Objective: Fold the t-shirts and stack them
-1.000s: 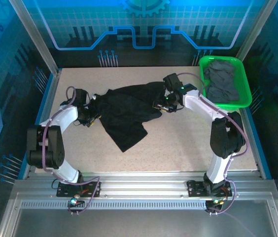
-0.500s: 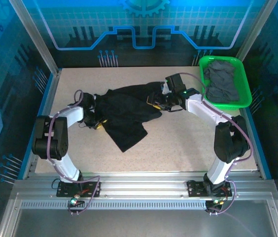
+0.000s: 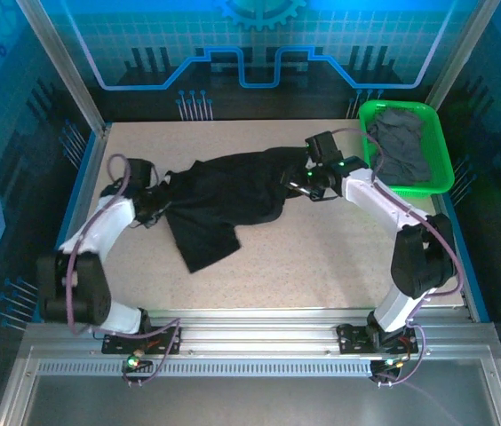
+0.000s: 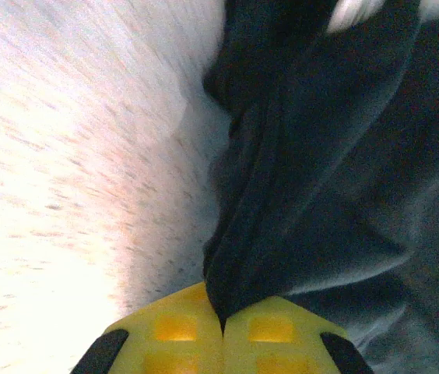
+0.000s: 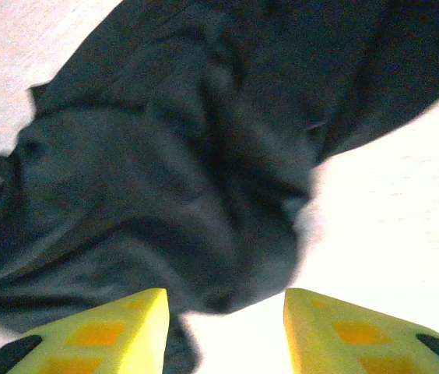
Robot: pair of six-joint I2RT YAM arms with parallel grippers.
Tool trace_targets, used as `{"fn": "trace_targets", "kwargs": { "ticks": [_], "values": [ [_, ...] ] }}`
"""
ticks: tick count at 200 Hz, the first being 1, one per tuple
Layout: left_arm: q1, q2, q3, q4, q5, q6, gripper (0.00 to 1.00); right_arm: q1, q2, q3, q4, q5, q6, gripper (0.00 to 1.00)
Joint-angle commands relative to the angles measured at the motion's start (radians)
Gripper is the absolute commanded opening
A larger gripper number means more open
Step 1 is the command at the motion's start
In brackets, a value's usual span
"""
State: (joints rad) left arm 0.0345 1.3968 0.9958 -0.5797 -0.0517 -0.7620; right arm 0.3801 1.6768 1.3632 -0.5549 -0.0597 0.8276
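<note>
Well, my speckled beige table top sits in a room with glowing blue walls. Off to the right of my right gripper, a bright green plastic basket holds dark grey cloth t-shirts. A soft black cloth t-shirt lies spread between my two grippers. My left gripper is pinched tight on its edge. The right one's yellow pads stand apart, with the shirt just ahead. Since half a second ago, my left gripper has pulled outward, and the shirt's near end slid that way too.
</note>
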Motion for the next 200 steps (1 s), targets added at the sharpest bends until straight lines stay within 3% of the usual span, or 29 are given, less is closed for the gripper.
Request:
{"fn": "trace_targets", "kwargs": {
  "ticks": [1, 28, 87, 144, 200],
  "values": [
    [0.076, -0.132, -0.005, -0.136, -0.216, -0.126, 0.00, -0.046, -0.035, 0.019, -0.133, 0.197, 0.019, 0.44],
    [0.128, -0.158, -0.004, -0.131, -0.179, -0.146, 0.00, -0.093, -0.023, 0.009, -0.169, 0.233, 0.050, 0.45],
    [0.130, -0.123, 0.060, -0.162, -0.152, -0.171, 0.00, -0.141, 0.112, 0.028, -0.090, 0.147, 0.197, 0.50],
    [0.130, -0.108, 0.099, -0.143, -0.082, -0.189, 0.00, -0.100, 0.395, 0.326, -0.074, 0.046, 0.222, 0.50],
    [0.130, -0.097, 0.101, -0.130, -0.048, -0.185, 0.00, -0.069, 0.573, 0.435, -0.052, -0.016, 0.293, 0.47]
  ]
}}
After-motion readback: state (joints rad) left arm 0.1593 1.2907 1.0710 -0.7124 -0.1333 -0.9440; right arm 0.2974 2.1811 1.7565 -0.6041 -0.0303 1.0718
